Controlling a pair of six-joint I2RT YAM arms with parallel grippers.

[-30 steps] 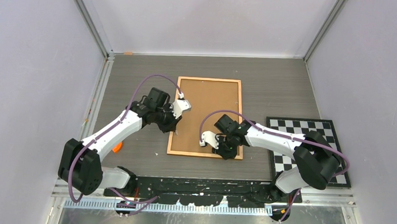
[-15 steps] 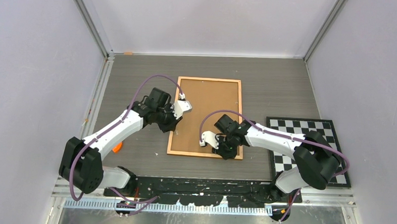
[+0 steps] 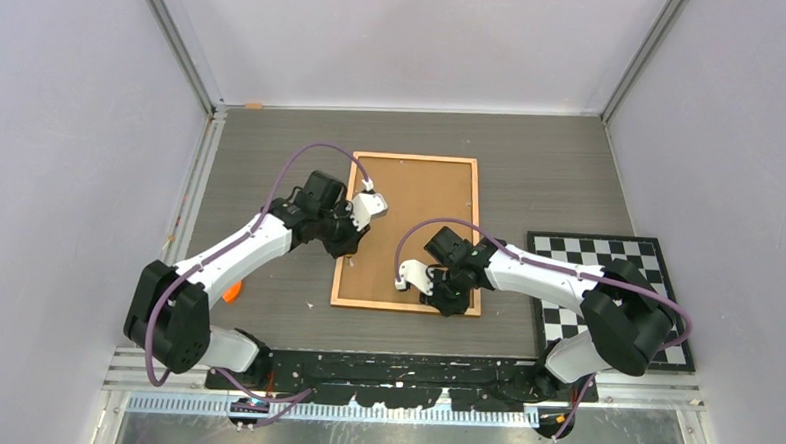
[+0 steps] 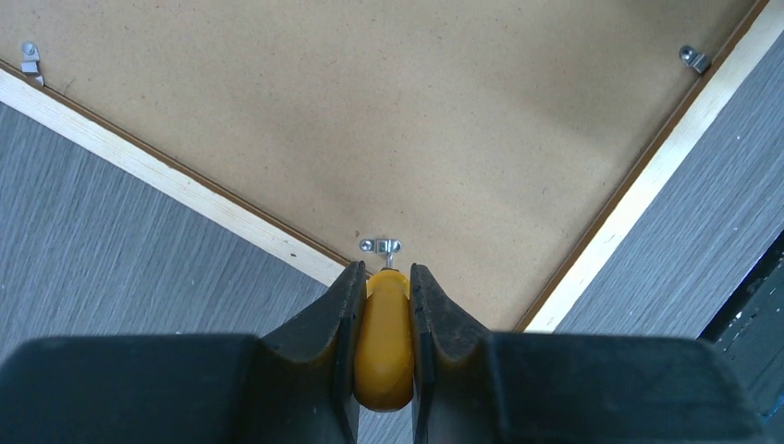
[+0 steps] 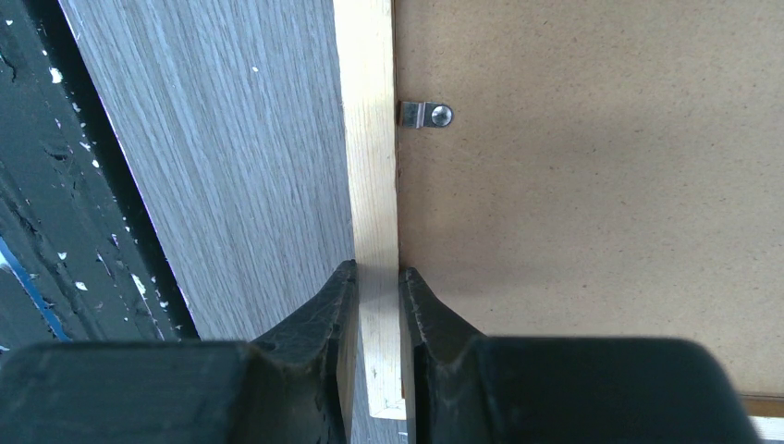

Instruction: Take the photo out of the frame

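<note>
The frame (image 3: pixel 415 198) lies face down in the middle of the table, its plain brown backing board (image 4: pixel 370 120) up. The photo is hidden under that board. My left gripper (image 3: pixel 345 242) is at the frame's left border (image 4: pixel 185 199), shut on a yellow tool handle (image 4: pixel 384 342). The tool's thin metal tip touches a small metal clip (image 4: pixel 380 245) on the board. My right gripper (image 3: pixel 451 303) is shut on the frame's pale wooden near border (image 5: pixel 373 139), close to the right corner. One finger rests outside the border and the other on the board (image 5: pixel 592 185).
More metal clips sit along the board's edges (image 4: pixel 30 55) (image 4: pixel 693 58) (image 5: pixel 423 114). A black-and-white checkered mat (image 3: pixel 588 253) lies to the right of the frame. A small orange object (image 3: pixel 231 293) lies under my left arm. A black strip (image 3: pixel 393 367) runs along the near edge.
My left arm has shifted slightly right and away from the near edge, bringing its wrist further over the frame's left border. The right arm and the frame have not moved.
</note>
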